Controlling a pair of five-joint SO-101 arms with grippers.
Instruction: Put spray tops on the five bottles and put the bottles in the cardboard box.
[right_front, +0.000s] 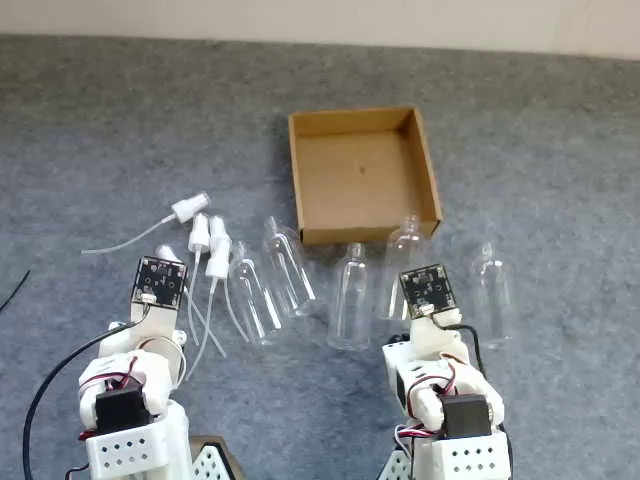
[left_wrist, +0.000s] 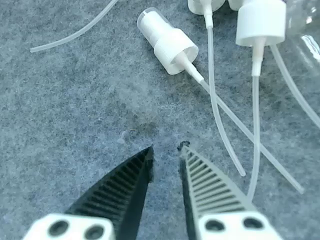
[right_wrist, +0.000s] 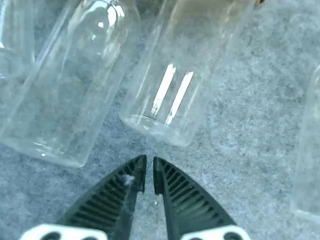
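Status at inspection: no bottle is capped and the cardboard box (right_front: 360, 234) holds nothing, so you are at the first step, picking up a spray top. Your left gripper (left_wrist: 166, 150) hangs over the grey carpet (right_front: 100, 120) with its jaws slightly parted and nothing between them. The nearest spray top (left_wrist: 167, 42) lies on its side just ahead, its dip tube (left_wrist: 235, 122) crossing the tubes of the other spray tops (right_front: 208, 238). Expect those tangled tubes to drag neighbours along when you lift one, so grip the white collar, not the tube. To the right, five clear bottles (right_front: 350, 295) lie on their sides in a loose row before the box. Your right gripper (right_wrist: 149, 162) sits all but closed and empty, just short of the base of one bottle (right_wrist: 170, 85). Open it before you close in.
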